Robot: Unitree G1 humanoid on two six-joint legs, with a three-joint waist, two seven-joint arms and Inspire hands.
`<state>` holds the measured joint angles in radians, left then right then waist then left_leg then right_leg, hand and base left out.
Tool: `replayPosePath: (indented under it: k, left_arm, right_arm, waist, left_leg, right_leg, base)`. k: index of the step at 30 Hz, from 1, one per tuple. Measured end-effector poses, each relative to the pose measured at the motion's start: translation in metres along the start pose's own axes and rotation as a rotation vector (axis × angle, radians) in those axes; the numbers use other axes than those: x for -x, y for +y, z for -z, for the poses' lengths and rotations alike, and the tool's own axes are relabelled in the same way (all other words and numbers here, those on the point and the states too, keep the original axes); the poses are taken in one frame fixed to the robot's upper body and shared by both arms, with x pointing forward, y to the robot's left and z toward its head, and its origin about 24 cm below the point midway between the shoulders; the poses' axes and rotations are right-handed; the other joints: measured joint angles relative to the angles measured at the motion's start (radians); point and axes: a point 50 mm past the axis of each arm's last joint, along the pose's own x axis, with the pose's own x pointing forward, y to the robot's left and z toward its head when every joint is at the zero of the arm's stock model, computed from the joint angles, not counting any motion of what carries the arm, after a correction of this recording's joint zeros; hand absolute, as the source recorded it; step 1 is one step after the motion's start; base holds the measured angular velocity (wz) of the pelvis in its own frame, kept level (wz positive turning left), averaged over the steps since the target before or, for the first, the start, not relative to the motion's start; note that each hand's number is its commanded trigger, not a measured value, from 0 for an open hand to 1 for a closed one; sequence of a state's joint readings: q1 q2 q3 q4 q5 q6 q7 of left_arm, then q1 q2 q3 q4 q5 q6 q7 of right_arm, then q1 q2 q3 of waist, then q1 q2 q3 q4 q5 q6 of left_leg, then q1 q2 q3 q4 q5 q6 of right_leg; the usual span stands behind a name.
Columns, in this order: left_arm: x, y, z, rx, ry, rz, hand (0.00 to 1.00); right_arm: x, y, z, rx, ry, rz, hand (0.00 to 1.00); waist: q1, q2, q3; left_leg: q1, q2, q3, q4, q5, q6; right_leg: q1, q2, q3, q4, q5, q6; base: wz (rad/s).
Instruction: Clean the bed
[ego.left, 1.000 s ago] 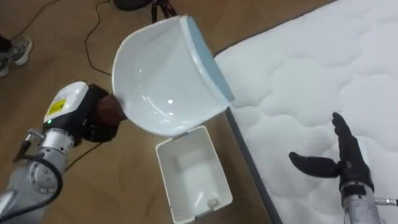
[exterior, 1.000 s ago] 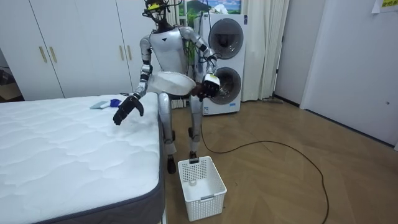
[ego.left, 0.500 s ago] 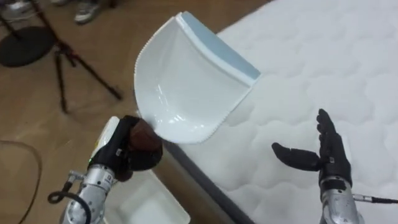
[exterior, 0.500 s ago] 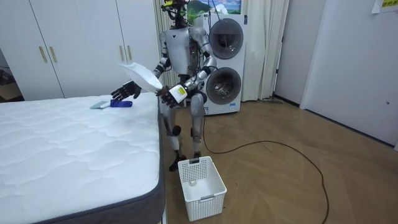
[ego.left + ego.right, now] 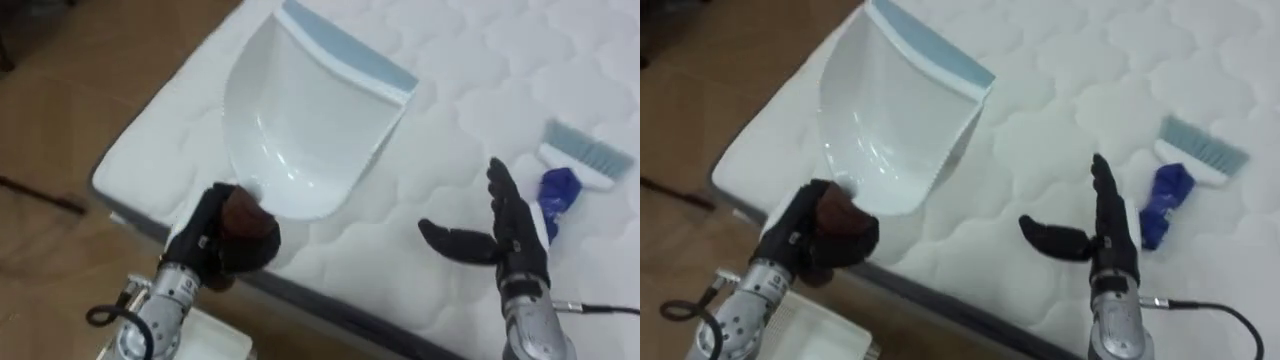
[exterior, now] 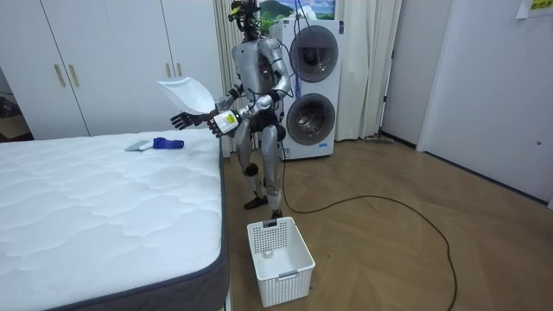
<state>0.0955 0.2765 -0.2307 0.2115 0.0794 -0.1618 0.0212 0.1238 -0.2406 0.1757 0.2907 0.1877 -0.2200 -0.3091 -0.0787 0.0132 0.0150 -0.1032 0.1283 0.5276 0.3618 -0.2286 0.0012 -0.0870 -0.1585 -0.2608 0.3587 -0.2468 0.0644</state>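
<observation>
Along the back wall run tall white wardrobe doors with brass handles, behind a white quilted bed. Two stacked white washing machines stand beside a cream curtain. The brown wooden plank floor lies evenly lit.

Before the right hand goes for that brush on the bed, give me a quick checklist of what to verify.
1. Left hand curled firmly round the handle of the white plastic dustpan with its pale blue lip: ok.
2. Dustpan scoop empty: ok.
3. Right hand open and holding nothing: ok.
4. Blue-handled brush with pale bristles lying free on the white quilted mattress, apart from the right hand: ok.
5. Crumbs or dirt left on the mattress to sweep: cannot tell.
6. White slatted basket on the floor beside the bed: ok.
</observation>
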Motion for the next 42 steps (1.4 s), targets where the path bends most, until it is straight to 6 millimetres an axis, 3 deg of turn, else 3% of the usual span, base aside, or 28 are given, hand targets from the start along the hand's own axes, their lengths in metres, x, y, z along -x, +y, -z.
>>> replayPosePath:
  k: [3, 4, 6, 8, 9, 10, 11, 14, 17, 28, 36, 42]
  left_arm:
    - [0.004, -0.007, 0.003, 0.023, 0.011, 0.022, 1.00]
    - [0.006, -0.009, 0.003, 0.028, 0.011, 0.022, 1.00]
    - [0.010, -0.011, 0.003, 0.040, 0.010, 0.020, 1.00]
    - [0.014, -0.012, 0.004, 0.046, 0.018, 0.021, 0.96]
    - [0.016, -0.012, 0.005, 0.049, 0.021, 0.021, 0.62]
    - [0.017, -0.014, 0.006, 0.054, 0.026, 0.022, 0.40]
    - [0.018, -0.014, 0.007, 0.056, 0.030, 0.023, 0.00]
    - [0.018, -0.014, 0.006, 0.062, 0.015, 0.021, 0.00]
    - [0.018, -0.015, 0.005, 0.065, 0.010, 0.029, 0.00]
    - [0.024, -0.012, 0.013, 0.092, 0.050, 0.028, 0.00]
    - [0.028, -0.007, 0.021, 0.094, 0.093, -0.012, 0.00]
    - [0.036, -0.008, 0.046, 0.095, 0.206, -0.053, 0.00]
  right_arm:
    - [0.003, -0.001, 0.001, 0.031, -0.005, -0.016, 0.00]
    - [0.003, 0.000, 0.001, 0.037, -0.008, -0.030, 0.00]
    - [0.003, 0.002, -0.002, 0.032, -0.019, -0.061, 0.00]
    - [0.005, 0.003, -0.001, 0.031, -0.017, -0.085, 0.00]
    - [0.005, 0.004, -0.001, 0.031, -0.014, -0.092, 0.00]
    - [0.007, 0.005, 0.002, 0.029, -0.004, -0.105, 0.00]
    - [0.009, 0.006, 0.003, 0.029, 0.001, -0.123, 0.00]
    - [0.009, 0.006, 0.004, 0.029, 0.006, -0.133, 0.00]
    - [0.010, 0.005, 0.005, 0.026, 0.010, -0.130, 0.00]
    - [0.011, 0.004, 0.008, -0.015, 0.033, -0.113, 0.00]
    - [0.010, -0.001, 0.009, -0.033, 0.051, -0.051, 0.00]
    - [0.020, -0.006, 0.029, -0.017, 0.139, 0.032, 0.00]
  waist:
    - [-0.001, -0.006, -0.0025]
    - [-0.001, -0.009, -0.0040]
    - [0.016, -0.008, -0.0076]
    - [0.028, -0.007, -0.0089]
    - [0.034, -0.007, -0.0090]
    - [0.035, -0.006, -0.0098]
    - [0.034, -0.005, -0.0109]
    - [0.028, -0.003, -0.0118]
    - [0.027, -0.002, -0.0123]
    - [0.026, -0.007, -0.0107]
    - [0.029, -0.013, -0.0085]
    - [0.031, -0.011, -0.0097]
  left_leg:
    - [0.009, 0.019, -0.037, -0.002, 0.012, -0.019]
    - [0.009, 0.021, -0.070, -0.006, 0.018, -0.031]
    - [0.018, 0.018, -0.180, -0.025, 0.024, -0.053]
    - [0.038, 0.016, -0.243, -0.026, 0.024, -0.055]
    - [0.048, 0.015, -0.262, -0.027, 0.023, -0.056]
    - [0.075, 0.015, -0.288, -0.036, 0.020, -0.061]
    - [0.104, 0.015, -0.293, -0.050, 0.019, -0.065]
    - [0.143, 0.015, -0.298, -0.083, 0.020, -0.071]
    - [0.162, 0.014, -0.317, -0.121, 0.021, -0.072]
    - [0.184, -0.003, -0.317, -0.176, 0.017, -0.078]
    - [0.195, -0.003, -0.313, -0.181, 0.017, -0.079]
    - [0.204, -0.005, -0.313, -0.189, 0.017, -0.079]
  right_leg:
    - [-0.011, 0.031, 0.024, 0.002, -0.006, -0.029]
    - [-0.023, 0.048, 0.049, 0.006, -0.003, -0.040]
    - [-0.048, 0.085, 0.120, 0.007, 0.010, -0.058]
    - [-0.047, 0.109, 0.171, 0.003, 0.020, -0.068]
    - [-0.044, 0.115, 0.187, 0.003, 0.021, -0.070]
    - [-0.034, 0.129, 0.220, 0.000, 0.023, -0.073]
    - [-0.026, 0.140, 0.245, 0.002, 0.024, -0.074]
    - [-0.017, 0.156, 0.287, -0.001, 0.033, -0.077]
    - [-0.016, 0.167, 0.301, -0.023, 0.052, -0.077]
    - [0.001, 0.158, 0.307, -0.068, 0.072, -0.054]
    - [0.008, 0.159, 0.307, -0.070, 0.072, -0.052]
    - [0.019, 0.159, 0.306, -0.084, 0.074, -0.049]
  base:
    - [-0.41]
    - [-0.64]
    - [-0.93]
    - [-0.89]
    - [-0.94]
    - [-0.87]
    - [-0.83]
    - [-0.58]
    - [-0.28]
    - [-0.03]
    - [-0.01]
    - [-0.01]
